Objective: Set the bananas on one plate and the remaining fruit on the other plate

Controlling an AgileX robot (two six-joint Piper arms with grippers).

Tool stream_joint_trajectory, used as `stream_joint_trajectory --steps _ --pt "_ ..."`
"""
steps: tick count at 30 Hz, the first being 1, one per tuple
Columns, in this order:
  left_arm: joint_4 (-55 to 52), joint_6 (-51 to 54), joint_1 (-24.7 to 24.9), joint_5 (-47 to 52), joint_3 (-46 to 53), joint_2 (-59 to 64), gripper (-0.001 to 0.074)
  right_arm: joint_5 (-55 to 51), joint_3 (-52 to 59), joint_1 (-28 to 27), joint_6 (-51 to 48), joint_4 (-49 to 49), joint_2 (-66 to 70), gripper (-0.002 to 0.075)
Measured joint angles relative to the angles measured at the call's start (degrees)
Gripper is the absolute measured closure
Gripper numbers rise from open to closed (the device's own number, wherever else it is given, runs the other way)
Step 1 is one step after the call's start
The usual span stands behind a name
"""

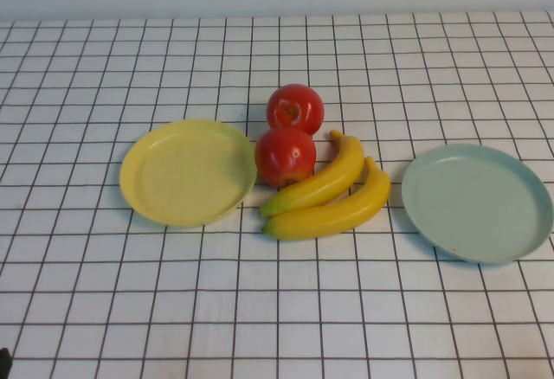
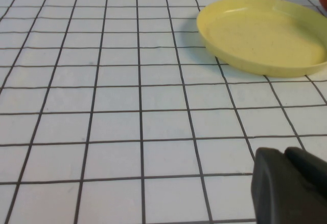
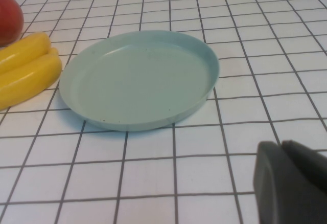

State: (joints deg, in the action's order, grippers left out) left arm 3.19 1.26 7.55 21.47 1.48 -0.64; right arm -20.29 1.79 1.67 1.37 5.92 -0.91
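We see the two bananas (image 1: 329,195) lying side by side at the middle of the checked worktop (image 1: 277,310), the two apples (image 1: 288,132) touching just behind them. The yellow plate (image 1: 156,180) sits left, the blue-green plate (image 1: 511,215) right, both bare. The left tool (image 2: 288,188) hovers near the yellow plate, the right tool (image 3: 291,183) near the blue-green plate; both are shut and empty

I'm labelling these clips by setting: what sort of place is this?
Probably a staged tabletop test setup, not a kitchen: a grid-patterned tablecloth, a plain wall behind, sorting props only. Left gripper near the yellow plate; right gripper near the blue-green plate.
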Motion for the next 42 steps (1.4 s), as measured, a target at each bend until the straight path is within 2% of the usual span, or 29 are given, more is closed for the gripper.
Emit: stream_joint_trajectory --steps 11,13,19,26,29,34,42 --pt "0.0 -0.28 0.0 -0.31 0.0 0.0 0.0734 0.0 0.0 0.0 0.0 0.0 0.0 0.0741" --pt "3.99 -2.35 0.0 -1.83 0.0 0.0 0.0734 0.0 0.0 0.0 0.0 0.0 0.0 0.0741" --pt "27.12 -12.56 0.0 -11.6 0.0 0.0 0.0734 0.0 0.0 0.0 0.0 0.0 0.0 0.0741" --pt "32.1 -13.33 0.0 -17.23 0.0 0.0 0.0734 0.0 0.0 0.0 0.0 0.0 0.0 0.0741" --pt "33.68 -13.52 0.0 -16.73 -0.24 0.0 0.0735 0.0 0.0 0.0 0.0 0.0 0.0 0.0741" --pt "33.2 -4.71 0.0 -5.54 -7.89 1.67 0.0734 0.0 0.0 0.0 0.0 0.0 0.0 0.0741" --pt "25.98 17.09 0.0 8.57 -24.75 21.6 0.0734 0.0 0.0 0.0 0.0 0.0 0.0 0.0741"
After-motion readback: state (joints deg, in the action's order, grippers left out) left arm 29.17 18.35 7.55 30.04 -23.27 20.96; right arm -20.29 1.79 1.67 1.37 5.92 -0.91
